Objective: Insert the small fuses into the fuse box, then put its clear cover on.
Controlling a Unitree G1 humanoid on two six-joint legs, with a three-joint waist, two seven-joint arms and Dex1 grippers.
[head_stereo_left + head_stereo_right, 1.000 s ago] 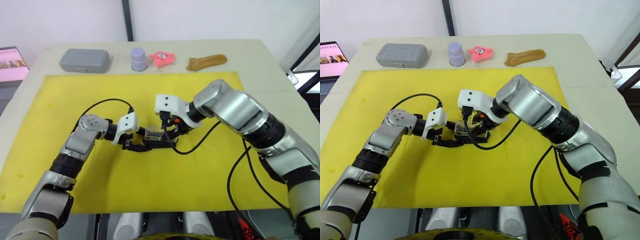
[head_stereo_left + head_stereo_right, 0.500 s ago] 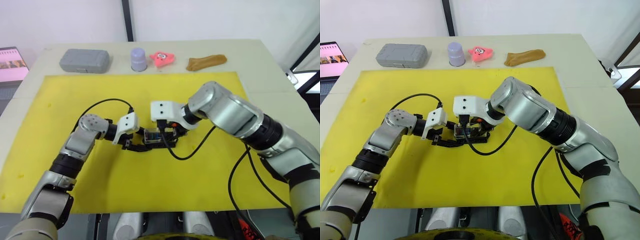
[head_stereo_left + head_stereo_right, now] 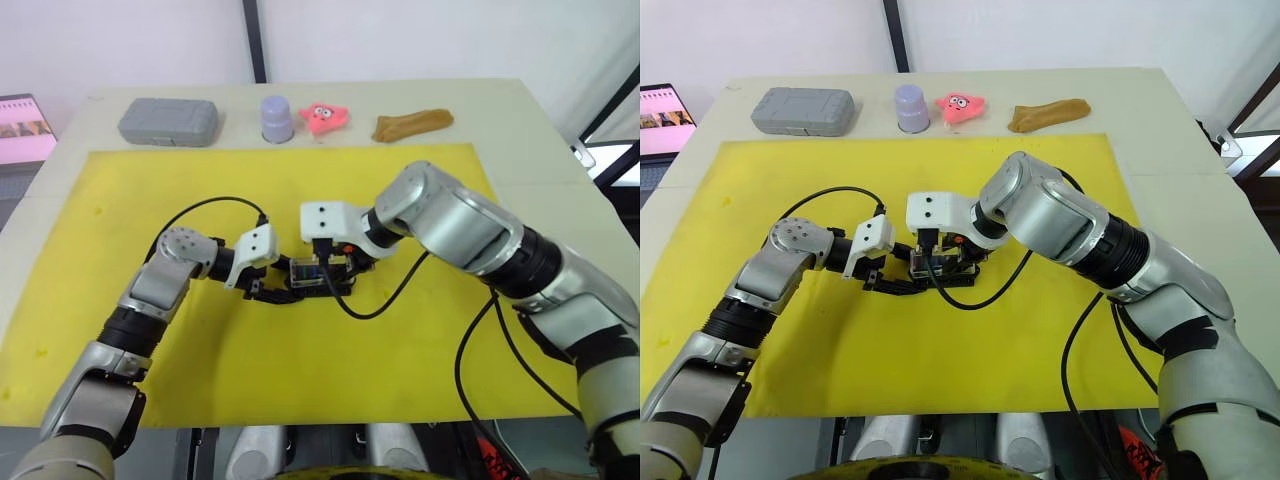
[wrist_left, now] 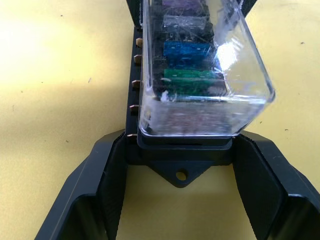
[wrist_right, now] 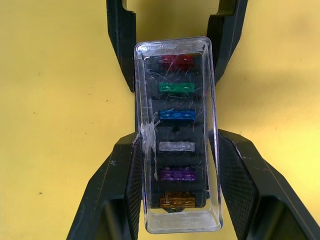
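Since 1 s ago the right arm turned slightly & lowered a touch, already over the box; barely any shift in the last half sec. Right gripper (image 5: 175, 190) fingers straddle the clear, nearly colourless rectangular plastic cover (image 5: 176, 132), pads at its long sides, gripping it. Left gripper (image 4: 181, 185) fingers clamp the end of the small black rectangular plastic fuse box (image 4: 180, 150), holding it on the yellow mat (image 3: 250, 400). Six small translucent fuses (image 5: 176, 116) (red, green, blue, clear-grey, purple, orange) sit in slots under cover. Judgement: fuses done, cover on top; left: confirm fully seated, then release.
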